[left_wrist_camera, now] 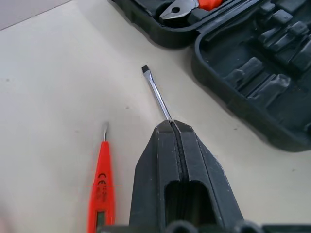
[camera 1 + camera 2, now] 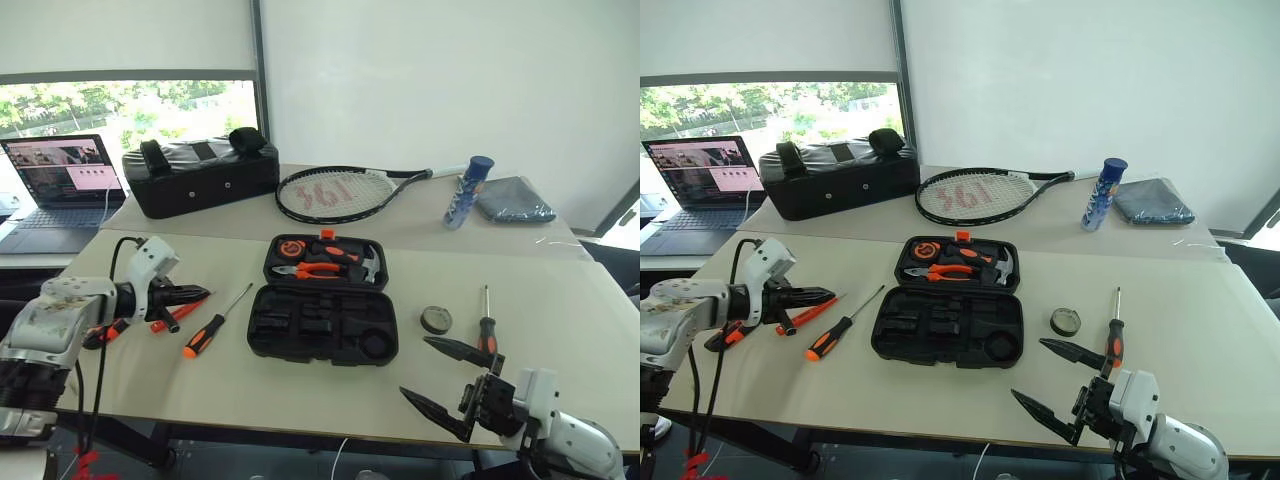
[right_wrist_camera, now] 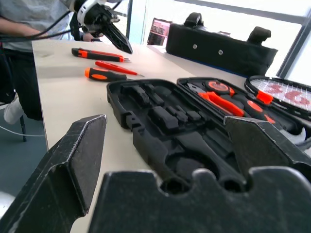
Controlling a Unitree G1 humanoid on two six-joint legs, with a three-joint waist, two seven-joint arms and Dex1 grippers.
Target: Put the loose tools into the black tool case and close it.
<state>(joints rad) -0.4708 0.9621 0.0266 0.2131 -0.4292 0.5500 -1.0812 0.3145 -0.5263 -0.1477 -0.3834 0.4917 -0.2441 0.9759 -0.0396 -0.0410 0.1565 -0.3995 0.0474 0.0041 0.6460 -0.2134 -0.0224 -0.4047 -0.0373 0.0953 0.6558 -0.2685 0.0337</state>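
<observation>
At the near right edge of the bench (image 2: pixel 300 400), the right claw (image 2: pixel 440 375) hangs with its 2 fingers spread wide, holding nothing. Just beyond it lie 1 black-and-orange screwdriver (image 2: pixel 487 330) and a small round tape roll (image 2: pixel 436 319). The black tool case (image 2: pixel 322 305) lies open mid-bench. To its left lies another black-and-orange screwdriver (image 2: pixel 213 325). The left claw (image 2: pixel 196 294) is closed, empty, above a thin orange screwdriver (image 1: pixel 101 184) and near the utility knife (image 3: pixel 97 54). Farther back rest a racket (image 2: pixel 340 192) and a black bag (image 2: pixel 200 178).
</observation>
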